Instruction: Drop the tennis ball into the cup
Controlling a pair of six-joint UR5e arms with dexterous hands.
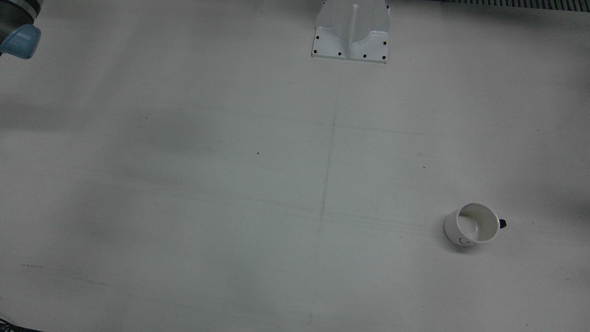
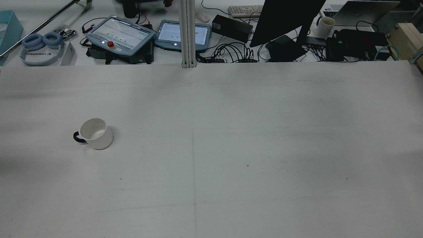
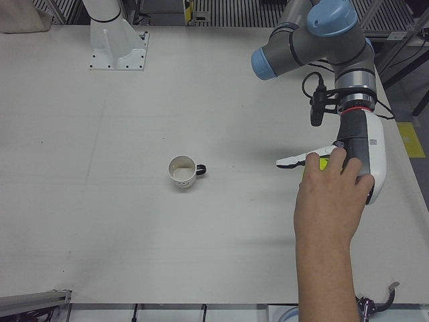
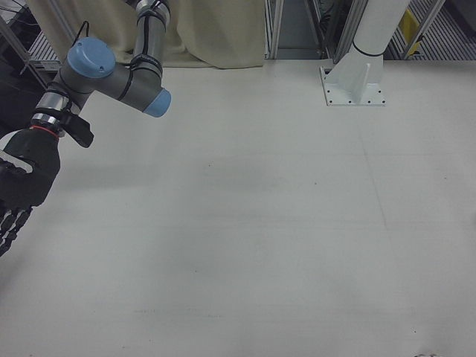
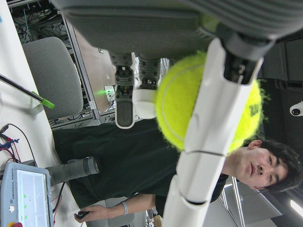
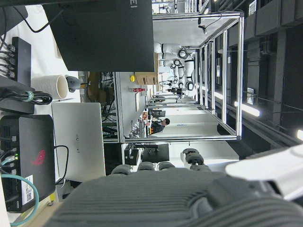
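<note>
Left hand (image 3: 358,157) grips the tennis ball (image 5: 208,101); right hand (image 4: 22,186) hangs released; cup (image 3: 181,171) upright.

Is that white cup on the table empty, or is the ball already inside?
Empty. The cup stands upright showing a bare white bottom; the tennis ball sits in the left robot hand.

One cup (image 1: 472,224) – one tennis ball (image 5: 208,101), seemingly

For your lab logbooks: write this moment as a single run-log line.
left hand: shut on tennis ball | person's hand: on it | cup: upright, empty, apart | right hand: idle, holding nothing
</note>
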